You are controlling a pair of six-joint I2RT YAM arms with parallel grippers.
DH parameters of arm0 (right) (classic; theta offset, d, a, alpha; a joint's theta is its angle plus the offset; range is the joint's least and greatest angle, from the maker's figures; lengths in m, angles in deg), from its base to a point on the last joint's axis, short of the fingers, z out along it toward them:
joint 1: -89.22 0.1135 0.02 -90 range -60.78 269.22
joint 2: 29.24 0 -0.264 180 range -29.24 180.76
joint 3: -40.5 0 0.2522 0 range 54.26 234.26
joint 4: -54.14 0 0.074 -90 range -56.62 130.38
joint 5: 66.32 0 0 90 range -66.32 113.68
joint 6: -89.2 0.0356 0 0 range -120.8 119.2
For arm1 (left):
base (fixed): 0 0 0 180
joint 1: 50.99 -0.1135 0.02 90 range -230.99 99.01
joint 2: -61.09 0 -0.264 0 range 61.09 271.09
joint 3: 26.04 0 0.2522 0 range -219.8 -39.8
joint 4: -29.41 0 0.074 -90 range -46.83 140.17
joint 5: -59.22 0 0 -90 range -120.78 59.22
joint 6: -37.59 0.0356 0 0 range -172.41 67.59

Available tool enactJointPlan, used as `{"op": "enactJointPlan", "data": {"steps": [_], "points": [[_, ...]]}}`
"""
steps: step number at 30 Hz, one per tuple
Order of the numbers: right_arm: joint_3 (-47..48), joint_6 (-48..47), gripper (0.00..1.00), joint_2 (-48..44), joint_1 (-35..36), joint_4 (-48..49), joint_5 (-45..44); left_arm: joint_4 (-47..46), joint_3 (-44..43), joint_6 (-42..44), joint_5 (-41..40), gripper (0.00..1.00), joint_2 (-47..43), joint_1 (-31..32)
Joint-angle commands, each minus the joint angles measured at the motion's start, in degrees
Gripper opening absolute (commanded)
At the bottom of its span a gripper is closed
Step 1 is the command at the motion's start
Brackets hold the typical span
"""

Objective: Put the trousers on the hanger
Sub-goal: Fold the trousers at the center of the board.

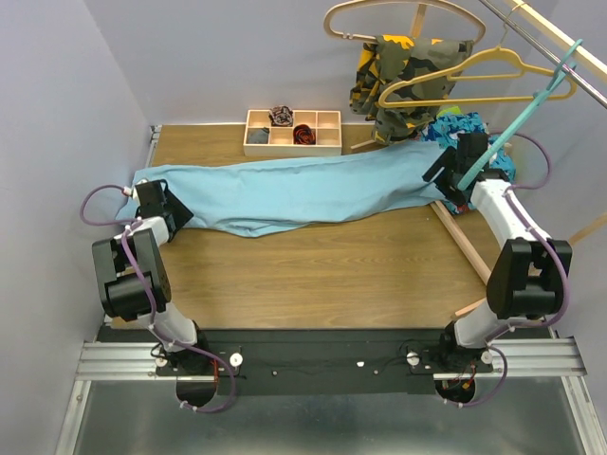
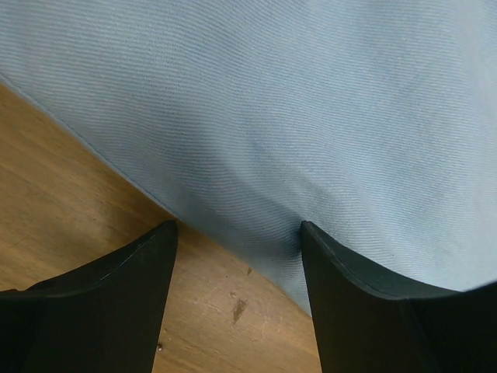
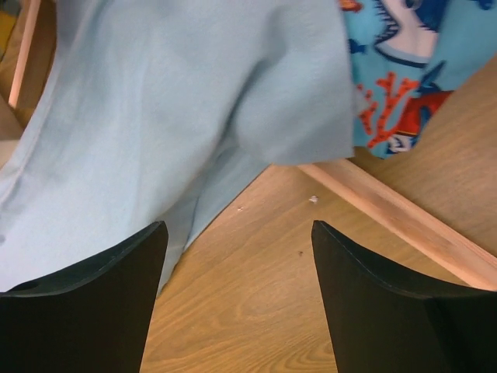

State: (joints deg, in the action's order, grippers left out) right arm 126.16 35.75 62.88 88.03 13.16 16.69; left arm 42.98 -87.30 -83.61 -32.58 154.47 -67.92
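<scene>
Jaws apart on the left gripper (image 2: 238,227) and right gripper (image 3: 239,225), a thin pinch at the ends of the trousers (image 1: 285,194) could slip before they reach the hanger (image 1: 503,133)

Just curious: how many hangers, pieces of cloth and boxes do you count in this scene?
Hangers: 3 (wooden hanger, yellow hanger, teal hanger)
Pieces of cloth: 6 (light blue trousers, camouflage garment, shark-print cloth, three small cloths in the tray)
Boxes: 1 (compartment tray)
Total: 10
</scene>
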Motion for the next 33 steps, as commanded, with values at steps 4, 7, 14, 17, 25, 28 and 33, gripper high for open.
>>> {"op": "enactJointPlan", "data": {"steps": [4, 7, 14, 17, 25, 28, 33], "points": [[-3.5, 0.8, 0.82, -1.4, -5.9, 0.5, 3.0, -2.5, -3.6, -0.1, 1.3, 0.44, 5.3, -1.0], [-3.0, 0.5, 0.81, 0.3, -6.6, 0.9, 4.3, -1.5, -5.5, 1.0, 1.4, 0.24, 6.1, -1.1], [-2.6, 0.7, 0.75, 5.7, -7.6, 4.2, 5.6, -0.3, -7.3, 3.1, 1.1, 0.05, 5.2, -1.4], [-2.2, 0.9, 0.73, 7.5, -7.8, 4.9, 5.6, 0.1, -7.9, 3.8, 0.9, 0.02, 5.2, -1.4], [-0.6, 0.3, 0.61, 11.1, -8.3, 7.0, 4.7, 0.1, -8.3, 4.3, 0.4, 0.02, 5.2, -1.6], [0.1, 0.0, 0.56, 11.9, -8.5, 7.3, 4.8, 1.4, -8.8, 4.2, 0.3, 0.02, 5.4, -1.5], [1.2, -0.3, 0.49, 13.6, -8.5, 7.5, 4.9, 1.9, -9.6, 4.4, -0.1, 0.02, 5.5, -1.6]]}}
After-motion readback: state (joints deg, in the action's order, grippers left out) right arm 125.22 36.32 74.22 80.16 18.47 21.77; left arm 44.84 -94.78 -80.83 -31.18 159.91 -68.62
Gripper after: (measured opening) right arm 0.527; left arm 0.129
